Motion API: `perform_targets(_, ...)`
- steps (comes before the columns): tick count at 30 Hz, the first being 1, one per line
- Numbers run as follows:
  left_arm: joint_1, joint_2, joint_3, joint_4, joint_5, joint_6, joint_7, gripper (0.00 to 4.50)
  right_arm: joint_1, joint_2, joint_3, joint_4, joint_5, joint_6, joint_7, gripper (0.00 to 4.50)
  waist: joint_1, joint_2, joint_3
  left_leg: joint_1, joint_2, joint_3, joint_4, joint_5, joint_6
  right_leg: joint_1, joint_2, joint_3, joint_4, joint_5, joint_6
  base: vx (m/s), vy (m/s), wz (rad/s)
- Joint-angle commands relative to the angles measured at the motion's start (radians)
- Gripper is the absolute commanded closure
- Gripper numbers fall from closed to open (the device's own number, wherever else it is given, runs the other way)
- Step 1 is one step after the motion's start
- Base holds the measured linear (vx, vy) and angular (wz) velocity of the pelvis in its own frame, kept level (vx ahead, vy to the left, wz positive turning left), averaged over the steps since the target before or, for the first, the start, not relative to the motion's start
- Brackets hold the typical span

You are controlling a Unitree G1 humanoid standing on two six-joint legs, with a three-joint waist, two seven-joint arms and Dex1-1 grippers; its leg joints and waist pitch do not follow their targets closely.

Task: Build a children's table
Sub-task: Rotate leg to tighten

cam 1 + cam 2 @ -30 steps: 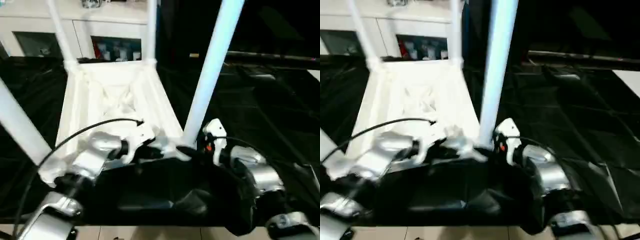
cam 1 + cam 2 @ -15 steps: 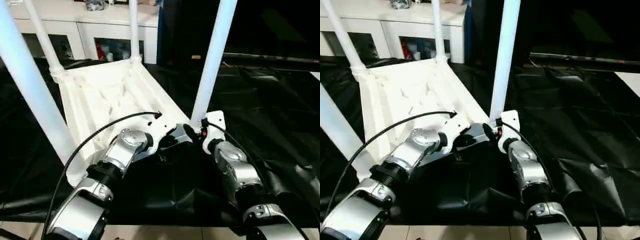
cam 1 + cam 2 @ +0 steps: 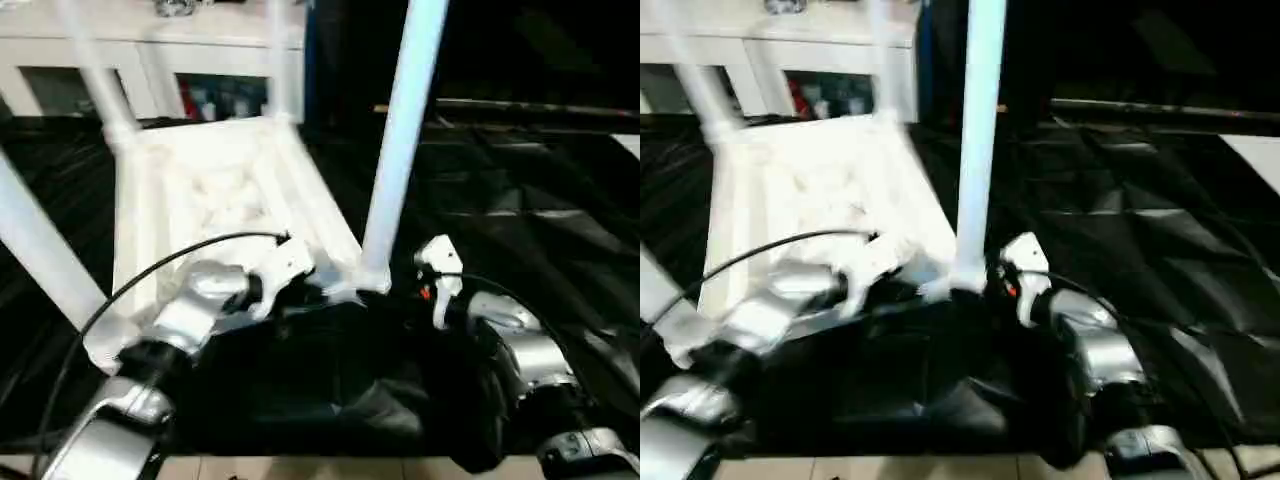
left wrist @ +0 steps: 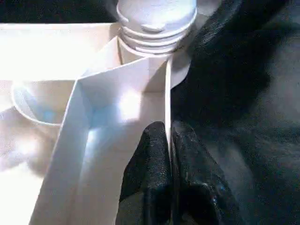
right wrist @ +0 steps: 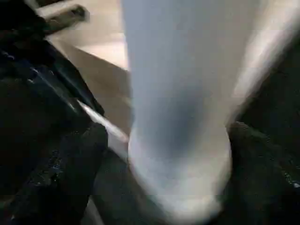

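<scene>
The children's table lies upside down on the black cloth, its white ribbed tabletop (image 3: 220, 190) facing up. Its legs stand in the corner sockets: the near right leg (image 3: 400, 140), the near left leg (image 3: 40, 250) and two far legs (image 3: 100, 75). My left gripper (image 4: 168, 129) is shut on the thin wall of the tabletop's near rim, just short of the near right socket (image 4: 157, 18). My right gripper (image 5: 166, 140) is open, one finger (image 5: 79, 159) on each side of the near right leg's base (image 5: 178, 154).
The black-draped table (image 3: 520, 200) stretches away to the right in folds. A white cabinet with glass doors (image 3: 150, 50) stands behind the tabletop. A black cable (image 3: 170, 265) arcs over my left forearm. Pale floor (image 3: 300, 470) shows below the table's front edge.
The children's table has shifted and turned, while the camera has stayed nearly still. Both grippers keep their places at the tabletop's near right corner, and the table has visibly moved.
</scene>
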Motion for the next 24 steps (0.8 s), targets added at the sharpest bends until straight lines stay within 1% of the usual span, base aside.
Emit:
perform_targets(1, 0.038, 0.0, -0.031, -0.038, -0.064, 0.015, -0.09, 4.5, 0.0, -0.028, 0.013, -0.027, 0.006, 0.018, 0.05, 0.29, -0.004, -0.008, -0.051, 0.005, 0.042, -0.009, -0.055, -0.15, 0.081, 0.043, -0.058, 0.04, -0.066, -0.099, -0.233, 0.0, 0.0, 0.0)
perform_targets(2, 0.048, 0.013, -0.029, -0.054, -0.072, 0.019, -0.112, 4.5, -0.002, -0.036, 0.016, -0.03, 0.011, 0.024, 0.068, 0.29, -0.001, -0.009, -0.052, 0.003, 0.042, -0.009, -0.054, -0.145, 0.082, 0.047, -0.058, 0.038, -0.061, -0.078, -0.241, 0.0, 0.0, 0.0)
perform_targets(3, 0.054, 0.02, -0.027, -0.062, -0.077, 0.02, -0.123, 4.5, -0.003, -0.04, 0.017, -0.032, 0.014, 0.027, 0.077, 0.29, -0.003, -0.01, -0.05, 0.001, 0.04, -0.007, -0.055, -0.138, 0.081, 0.049, -0.055, 0.037, -0.06, -0.073, -0.238, 0.0, 0.0, 0.0)
perform_targets(4, 0.061, 0.029, -0.027, -0.078, -0.085, 0.032, -0.138, 4.5, -0.003, -0.045, 0.02, -0.037, 0.02, 0.033, 0.09, 0.29, -0.002, -0.009, -0.05, 0.004, 0.041, -0.007, -0.055, -0.142, 0.078, 0.047, -0.056, 0.037, -0.061, -0.076, -0.238, 0.0, 0.0, 0.0)
perform_targets(7, 0.068, 0.038, -0.023, -0.09, -0.087, 0.043, -0.145, 4.5, -0.004, -0.052, 0.031, -0.044, 0.02, 0.041, 0.112, 0.29, -0.004, -0.011, -0.049, 0.006, 0.041, -0.004, -0.055, -0.173, 0.07, 0.047, -0.062, 0.04, -0.066, -0.122, -0.232, 0.0, 0.0, 0.0)
perform_targets(8, 0.07, 0.041, -0.018, -0.089, -0.083, 0.044, -0.144, 4.5, -0.006, -0.054, 0.038, -0.044, 0.015, 0.04, 0.124, 0.29, -0.005, -0.014, -0.048, 0.005, 0.04, -0.004, -0.055, -0.179, 0.067, 0.047, -0.062, 0.041, -0.069, -0.137, -0.227, 0.0, 0.0, 0.0)
perform_targets(9, 0.07, 0.042, -0.015, -0.088, -0.08, 0.042, -0.141, 4.5, -0.006, -0.053, 0.039, -0.044, 0.015, 0.042, 0.127, 0.44, -0.004, -0.014, -0.047, 0.005, 0.04, -0.004, -0.055, -0.18, 0.064, 0.047, -0.063, 0.042, -0.07, -0.152, -0.221, 0.0, 0.0, 0.0)
perform_targets(10, 0.071, 0.043, -0.014, -0.089, -0.079, 0.042, -0.14, 4.5, -0.006, -0.053, 0.038, -0.045, 0.016, 0.044, 0.127, 0.44, -0.004, -0.015, -0.047, 0.005, 0.04, -0.004, -0.055, -0.181, 0.063, 0.046, -0.063, 0.042, -0.07, -0.158, -0.217, 0.0, 0.0, 0.0)
perform_targets(11, 0.07, 0.044, -0.012, -0.088, -0.079, 0.043, -0.139, 4.5, -0.008, -0.05, 0.038, -0.043, 0.015, 0.042, 0.125, 0.54, -0.004, -0.015, -0.047, 0.005, 0.039, -0.005, -0.055, -0.179, 0.061, 0.047, -0.064, 0.042, -0.071, -0.168, -0.212, 0.0, 0.0, 0.0)
perform_targets(12, 0.07, 0.047, -0.01, -0.092, -0.081, 0.05, -0.137, 4.5, -0.011, -0.05, 0.04, -0.041, 0.015, 0.043, 0.129, 0.72, -0.005, -0.016, -0.047, 0.004, 0.039, -0.005, -0.055, -0.178, 0.059, 0.046, -0.064, 0.042, -0.071, -0.175, -0.208, 0.0, 0.0, 0.0)
perform_targets(15, 0.072, 0.05, -0.008, -0.1, -0.083, 0.057, -0.136, 4.5, -0.009, -0.051, 0.042, -0.045, 0.016, 0.048, 0.136, 0.81, -0.006, -0.015, -0.049, 0.004, 0.039, -0.006, -0.054, -0.166, 0.06, 0.047, -0.063, 0.042, -0.068, -0.155, -0.21, 0.0, 0.0, 0.0)
perform_targets(17, 0.074, 0.05, -0.007, -0.102, -0.083, 0.059, -0.137, 4.5, -0.008, -0.049, 0.042, -0.046, 0.016, 0.048, 0.135, 1.02, -0.007, -0.016, -0.049, 0.005, 0.038, -0.005, -0.053, -0.158, 0.064, 0.047, -0.062, 0.042, -0.066, -0.136, -0.215, 0.0, 0.0, 0.0)
perform_targets(18, 0.076, 0.05, -0.006, -0.106, -0.082, 0.062, -0.136, 4.5, -0.005, -0.048, 0.041, -0.047, 0.018, 0.048, 0.133, 1.02, -0.008, -0.016, -0.048, 0.004, 0.038, -0.005, -0.053, -0.157, 0.065, 0.048, -0.062, 0.041, -0.066, -0.135, -0.217, 0.0, 0.0, 0.0)
perform_targets(20, 0.077, 0.048, -0.003, -0.107, -0.08, 0.066, -0.132, 4.5, -0.002, -0.043, 0.04, -0.046, 0.02, 0.05, 0.129, 1.22, -0.008, -0.015, -0.049, 0.005, 0.038, -0.005, -0.053, -0.159, 0.066, 0.047, -0.062, 0.041, -0.067, -0.141, -0.217, 0.0, 0.0, 0.0)
perform_targets(21, 0.074, 0.043, 0.0, -0.098, -0.075, 0.068, -0.117, 4.5, -0.001, -0.033, 0.032, -0.038, 0.02, 0.047, 0.109, 1.22, -0.009, -0.015, -0.049, 0.005, 0.038, -0.005, -0.053, -0.158, 0.065, 0.047, -0.062, 0.041, -0.067, -0.139, -0.218, 0.0, 0.0, 0.0)
perform_targets(22, 0.071, 0.035, 0.003, -0.087, -0.069, 0.07, -0.097, 4.5, 0.0, -0.02, 0.023, -0.029, 0.02, 0.045, 0.082, 1.43, -0.009, -0.016, -0.049, 0.005, 0.038, -0.004, -0.052, -0.158, 0.065, 0.047, -0.061, 0.041, -0.067, -0.138, -0.219, 0.0, 0.0, 0.0)
perform_targets(23, 0.065, 0.023, 0.008, -0.071, -0.061, 0.069, -0.068, 4.5, -0.001, -0.004, 0.012, -0.013, 0.013, 0.038, 0.04, 1.43, -0.01, -0.016, -0.048, 0.005, 0.038, -0.005, -0.053, -0.161, 0.062, 0.046, -0.063, 0.042, -0.068, -0.144, -0.218, 0.0, 0.0, 0.0)
perform_targets(24, 0.057, 0.007, 0.014, -0.05, -0.052, 0.068, -0.032, 4.5, -0.002, 0.013, 0.001, 0.006, 0.003, 0.029, -0.011, 1.48, -0.013, -0.017, -0.046, 0.005, 0.037, -0.005, -0.054, -0.173, 0.055, 0.044, -0.062, 0.042, -0.071, -0.17, -0.213, 0.0, 0.0, 0.0)
